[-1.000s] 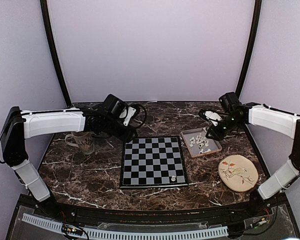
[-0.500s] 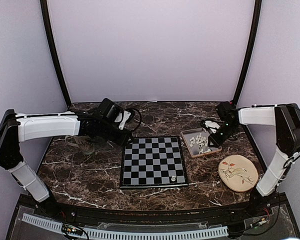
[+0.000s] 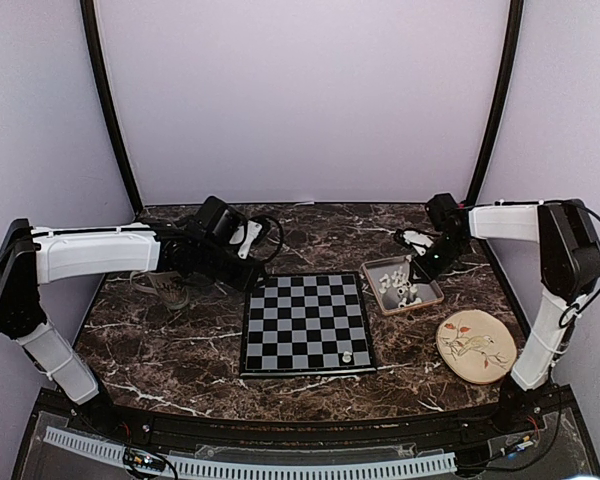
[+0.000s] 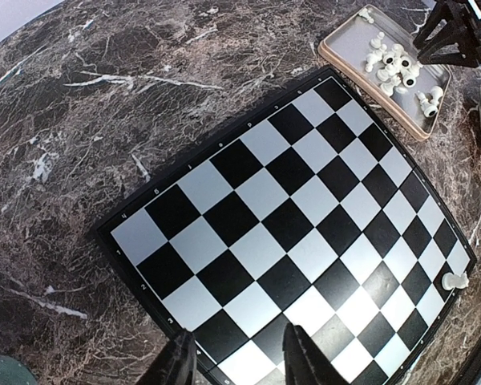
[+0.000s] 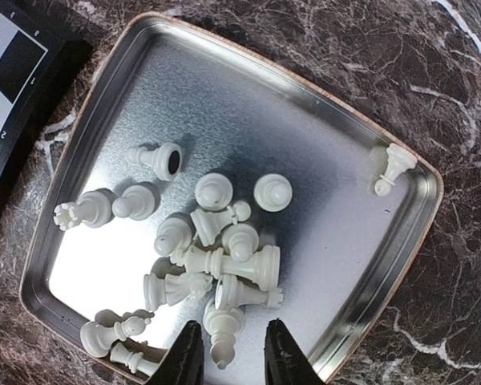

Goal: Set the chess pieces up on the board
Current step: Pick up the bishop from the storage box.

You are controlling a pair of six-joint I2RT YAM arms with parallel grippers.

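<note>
On the tray (image 5: 345, 257) — tiny cream chess pieces (image 5: 256, 266), jumbled; left gripper (image 4: 240, 357) and right gripper (image 5: 231, 353) both agape.

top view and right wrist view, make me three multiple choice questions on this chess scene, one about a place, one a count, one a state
1. Where is the tray relative to the board?
A) left of it
B) just right of its far right corner
C) on top of it

2. How many chess pieces are on the board?
A) one
B) none
C) eight

3. How do the pieces in the tray lie?
A) in neat rows
B) stacked in a tower
C) in a loose jumble, several on their sides

Answers:
1 B, the top view shows the tray beside the board's far right corner.
2 A, only one sits there, close to the near right corner.
3 C, the right wrist view shows them heaped and overlapping.
</note>
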